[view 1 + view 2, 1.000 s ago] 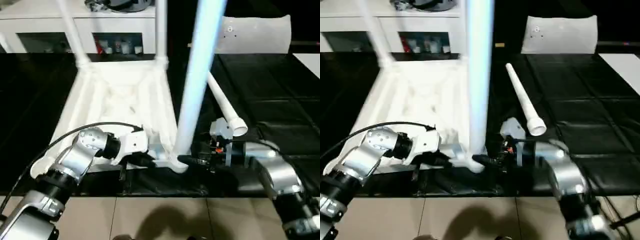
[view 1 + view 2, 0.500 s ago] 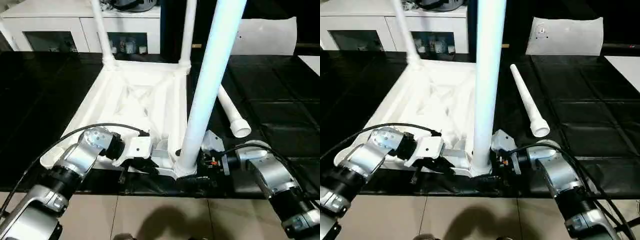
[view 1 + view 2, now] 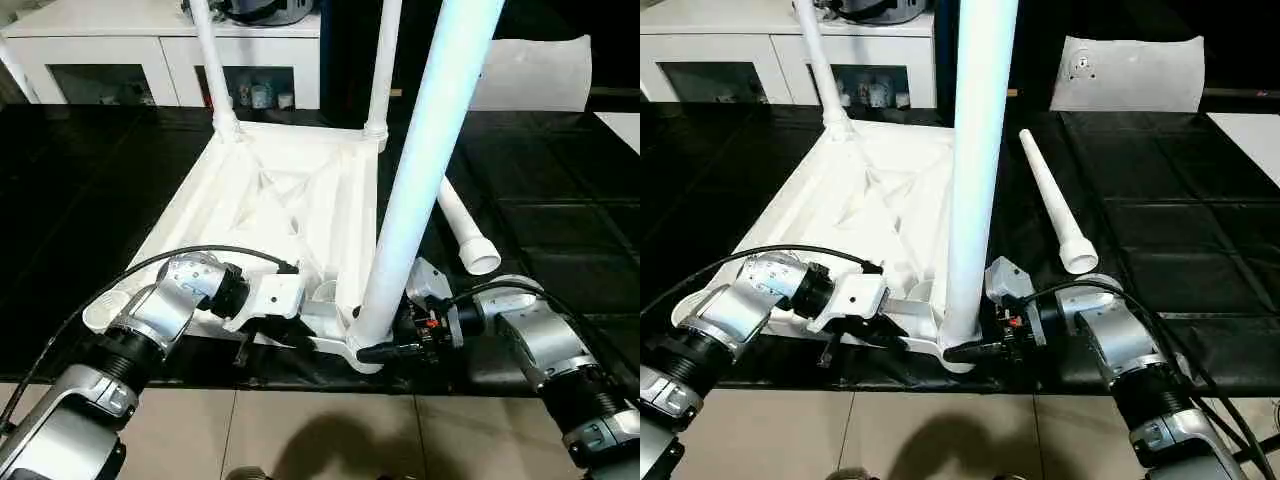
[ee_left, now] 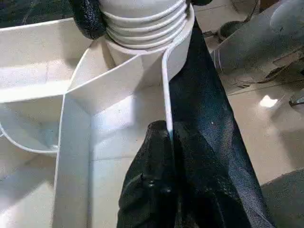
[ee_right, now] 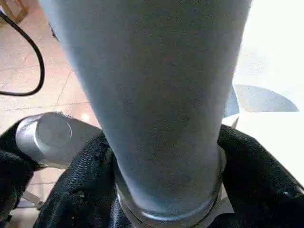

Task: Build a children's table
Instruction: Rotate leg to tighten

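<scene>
Left tool pinching table rim

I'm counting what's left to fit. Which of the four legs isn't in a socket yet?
The leg lying on the black mat, right of the upturned table top; the other three stand upright in corner sockets.

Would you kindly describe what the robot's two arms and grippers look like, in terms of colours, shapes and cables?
Both forearms are rounded, brushed-silver cylinders with black ring joints. The left arm ends in a white angular wrist block, with a thin black cable looping over it. The right arm carries a black cable, small orange-red parts and a light grey box at its wrist. The left gripper and right gripper have black, textured jaws.
</scene>
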Controlling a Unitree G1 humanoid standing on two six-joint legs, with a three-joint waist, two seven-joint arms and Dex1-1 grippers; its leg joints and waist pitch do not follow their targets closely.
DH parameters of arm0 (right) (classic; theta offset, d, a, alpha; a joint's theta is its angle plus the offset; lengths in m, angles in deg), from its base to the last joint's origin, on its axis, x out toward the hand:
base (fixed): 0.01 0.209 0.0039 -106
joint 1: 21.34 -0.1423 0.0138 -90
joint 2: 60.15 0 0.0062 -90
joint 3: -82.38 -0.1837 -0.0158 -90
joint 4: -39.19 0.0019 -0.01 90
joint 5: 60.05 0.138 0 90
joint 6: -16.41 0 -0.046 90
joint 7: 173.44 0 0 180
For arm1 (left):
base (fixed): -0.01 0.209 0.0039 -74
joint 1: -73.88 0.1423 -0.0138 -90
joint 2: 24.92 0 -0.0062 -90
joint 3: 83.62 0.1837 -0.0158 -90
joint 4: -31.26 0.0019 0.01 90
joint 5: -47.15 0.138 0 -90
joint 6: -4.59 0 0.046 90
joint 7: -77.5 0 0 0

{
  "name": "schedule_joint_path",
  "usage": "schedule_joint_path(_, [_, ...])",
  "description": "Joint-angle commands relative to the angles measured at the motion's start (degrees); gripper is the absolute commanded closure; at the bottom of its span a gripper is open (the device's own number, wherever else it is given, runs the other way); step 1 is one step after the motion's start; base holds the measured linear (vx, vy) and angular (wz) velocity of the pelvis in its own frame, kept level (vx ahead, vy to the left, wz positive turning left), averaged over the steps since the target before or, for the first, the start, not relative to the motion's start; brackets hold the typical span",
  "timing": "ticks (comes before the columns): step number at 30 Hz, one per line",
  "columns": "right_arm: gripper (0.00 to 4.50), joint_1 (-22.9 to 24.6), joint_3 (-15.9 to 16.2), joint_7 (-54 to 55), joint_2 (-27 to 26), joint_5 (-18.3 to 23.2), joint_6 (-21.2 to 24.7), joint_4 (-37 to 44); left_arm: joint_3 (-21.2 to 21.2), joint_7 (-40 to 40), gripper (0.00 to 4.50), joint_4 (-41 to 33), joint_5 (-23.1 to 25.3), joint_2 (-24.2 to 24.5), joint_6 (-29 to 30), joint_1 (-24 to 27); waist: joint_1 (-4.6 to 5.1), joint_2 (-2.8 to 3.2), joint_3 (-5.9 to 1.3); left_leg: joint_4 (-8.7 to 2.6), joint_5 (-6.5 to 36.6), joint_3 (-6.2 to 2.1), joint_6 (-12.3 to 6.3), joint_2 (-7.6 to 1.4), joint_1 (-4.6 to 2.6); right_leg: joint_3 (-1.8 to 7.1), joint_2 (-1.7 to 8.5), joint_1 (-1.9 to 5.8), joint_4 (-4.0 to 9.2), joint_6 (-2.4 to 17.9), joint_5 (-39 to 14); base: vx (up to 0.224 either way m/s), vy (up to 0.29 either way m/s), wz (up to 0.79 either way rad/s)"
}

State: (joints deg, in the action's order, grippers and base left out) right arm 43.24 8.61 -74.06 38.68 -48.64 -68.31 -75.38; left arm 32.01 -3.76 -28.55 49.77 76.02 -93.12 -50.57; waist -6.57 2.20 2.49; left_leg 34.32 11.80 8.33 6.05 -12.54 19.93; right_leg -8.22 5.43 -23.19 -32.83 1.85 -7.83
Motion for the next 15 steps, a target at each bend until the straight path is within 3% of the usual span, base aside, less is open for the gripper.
schedule_joint_path(1, [1.72, 0.45, 0.19, -0.6, -0.95, 0.92, 1.6, 1.56, 0.83, -0.2, 4.5, -1.07, 1.39, 0.05, 0.82, -0.85, 0.45, -0.39, -4.02, -4.07, 10.02, 0.98, -3.91, -0.73, 0.17, 2.97, 2.78, 3.65, 3.65, 7.89, -20.58, 0.0, 0.0, 0.0])
schedule_joint_path(2, [1.75, 0.45, 0.19, -0.6, -0.95, 0.92, 1.6, 1.56, 0.83, -0.2, 4.5, -1.07, 1.39, 0.05, 0.82, -0.85, 0.41, -0.35, -4.01, -4.05, 10.09, 0.98, -3.85, -0.7, 0.16, 2.96, 2.82, 3.66, 3.61, 7.87, -20.86, 0.0, 0.0, 0.0])
schedule_joint_path(5, [1.77, 2.42, -1.56, 4.73, -4.01, 3.01, 5.47, 3.5, -1.87, 5.2, 4.5, -3.42, 0.21, -1.33, 8.34, 0.11, 0.42, -0.3, -3.83, -4.15, 10.5, 0.95, -3.4, -0.74, 0.09, 2.99, 2.97, 3.58, 3.83, 7.17, -22.81, 0.0, 0.0, 0.0])
schedule_joint_path(8, [1.77, 4.04, -2.74, 11.53, -7.49, 2.94, 6.37, 4.34, -4.32, 10.61, 4.5, -6.64, -0.69, -3.16, 14.0, 1.33, 1.05, -0.43, -3.52, -4.13, 12.9, 0.97, -2.33, -0.27, -0.04, 2.57, 2.92, 3.43, 4.62, 5.05, -28.26, 0.0, 0.0, 0.0])
schedule_joint_path(10, [1.78, 4.76, -3.3, 16.85, -10.27, 1.94, 5.75, 4.31, -5.87, 15.05, 4.5, -9.36, -0.84, -4.92, 18.92, 2.47, 2.2, -0.37, -2.98, -3.95, 16.2, 0.85, -1.57, 0.25, -0.54, 1.73, 2.77, 2.95, 5.86, 2.42, -34.74, 0.0, 0.0, 0.0])
schedule_joint_path(11, [1.78, 4.64, -3.66, 20.03, -11.79, 1.22, 6.28, 3.77, -6.77, 17.59, 4.5, -10.62, -0.89, -6.11, 21.45, 3.04, 2.94, -0.46, -2.87, -3.81, 17.18, 0.64, -1.47, 0.54, -0.31, 1.18, 2.66, 3.17, 6.3, 0.76, -36.78, 0.0, 0.0, 0.0])
schedule_joint_path(12, [1.78, 4.18, -4.44, 25.49, -14.67, 0.33, 7.47, 2.67, -8.22, 21.92, 4.5, -12.44, -0.9, -8.42, 25.38, 3.84, 3.31, -0.4, -2.93, -3.77, 17.35, 0.54, -1.3, 0.56, -0.21, 1.03, 2.7, 3.25, 6.38, 0.27, -37.0, 0.0, 0.0, 0.0])
schedule_joint_path(13, [1.78, 3.95, -4.83, 27.58, -15.9, 0.06, 7.98, 2.26, -8.72, 23.58, 4.5, -13.13, -0.86, -9.4, 26.9, 4.11, 4.34, -0.33, -2.8, -3.65, 17.73, 0.43, -1.27, 0.72, -0.25, 0.44, 2.64, 3.09, 6.95, -0.37, -37.77, 0.0, 0.0, 0.0])
schedule_joint_path(14, [1.78, 3.85, -5.11, 28.97, -16.91, 0.0, 8.42, 2.12, -9.14, 24.87, 4.5, -13.74, -0.81, -10.12, 28.18, 4.36, 5.32, -0.33, -2.99, -3.47, 18.21, 0.19, -1.38, 0.84, -0.04, -0.12, 2.6, 3.44, 7.1, -1.0, -37.59, 0.0, 0.0, 0.0])
schedule_joint_path(15, [1.78, 3.62, -5.46, 30.65, -18.04, -0.06, 9.26, 1.83, -9.77, 26.53, 4.5, -14.19, -0.87, -11.12, 29.53, 4.51, 5.32, -0.33, -2.99, -3.47, 18.21, 0.19, -1.38, 0.84, -0.04, -0.12, 2.6, 3.44, 7.1, -1.0, -37.59, 0.0, 0.0, 0.0])
